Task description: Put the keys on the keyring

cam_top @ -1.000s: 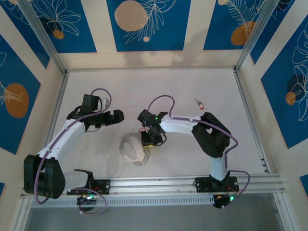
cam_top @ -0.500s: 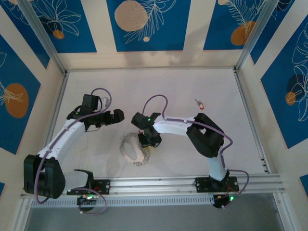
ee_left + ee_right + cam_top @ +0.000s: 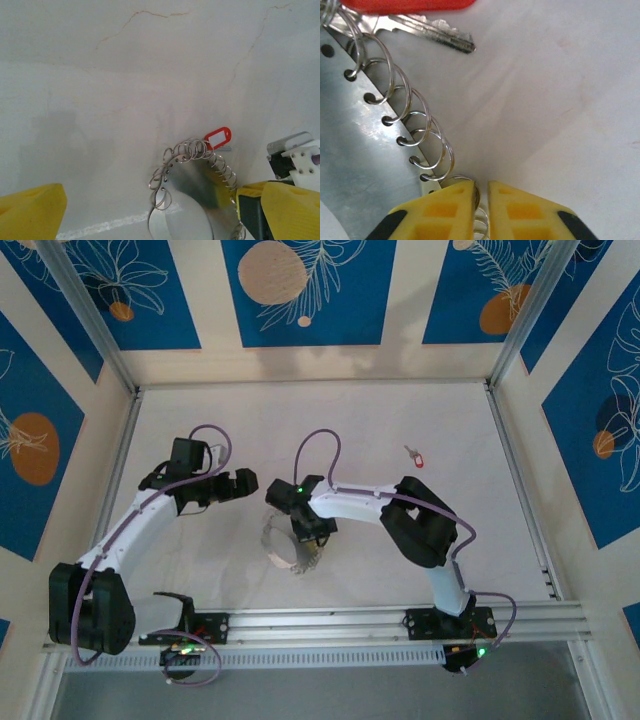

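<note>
A: In the top view, where does each part lie?

B: The keyring (image 3: pixel 288 558) lies on the table (image 3: pixel 350 420) near the bases. The right gripper (image 3: pixel 308 532) is down on its right edge, and the left gripper (image 3: pixel 243 483) hangs just beside it. A loose key (image 3: pixel 413 453) lies well apart, to the right. Risk: that key is far from both grippers, and dragging the keyring leftward would widen the gap.

A: And the left wrist view?

B: The left jaws are wide apart and hold nothing; the keyring (image 3: pixel 185 205) shows between them. A tagged key (image 3: pixel 218 136) rests at its far rim, seemingly on a ring (image 3: pixel 199 148). Nothing pins the keyring, so a pull from the right arm may slide or tip it.

A: The right wrist view?

B: The right jaws are nearly together, not yet gripping the ring (image 3: pixel 476 197) at the rim. There is no hold yet. The ring may slip away, or it may twist and snag its neighbours. Either could jostle the tagged key (image 3: pixel 427 35).
</note>
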